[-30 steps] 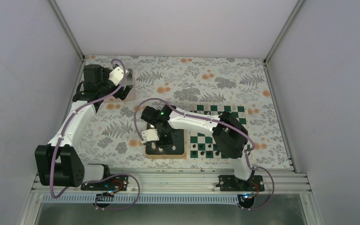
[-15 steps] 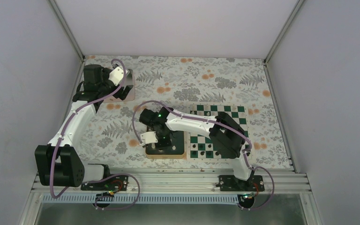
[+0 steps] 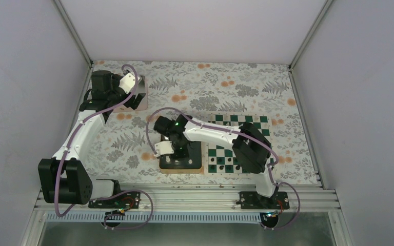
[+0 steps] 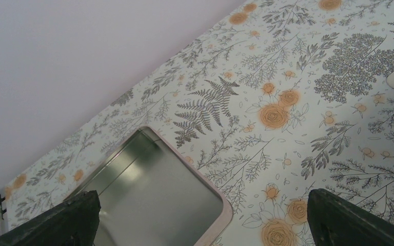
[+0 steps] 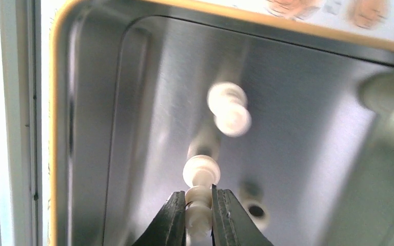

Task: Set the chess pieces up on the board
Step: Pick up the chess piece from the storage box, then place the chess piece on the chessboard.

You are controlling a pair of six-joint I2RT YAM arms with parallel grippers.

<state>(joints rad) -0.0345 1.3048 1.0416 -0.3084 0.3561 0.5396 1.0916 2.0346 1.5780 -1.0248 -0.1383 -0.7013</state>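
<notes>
My right gripper (image 5: 200, 205) is shut on a tiny white chess piece (image 5: 200, 177) and holds it just above the floor of the gold-rimmed tray (image 5: 59, 128). Another white piece (image 5: 229, 108) lies in the tray beyond it, and a blurred one (image 5: 390, 107) is at the right. In the top view this gripper (image 3: 178, 152) is over the tray (image 3: 182, 170), left of the green and white board (image 3: 256, 125). My left gripper (image 4: 210, 225) is open and empty, fingers (image 4: 66, 220) wide apart.
A pink-rimmed metal tray (image 4: 225, 212) lies under the left gripper at the back left of the table (image 3: 142, 102). A few small pieces stand on the board's near rows (image 3: 220, 166). The right arm's forearm crosses over the board.
The right gripper dipped slightly left and toward the near edge over the tray half a second ago, then came back to about where it was. The left arm has not moved.
</notes>
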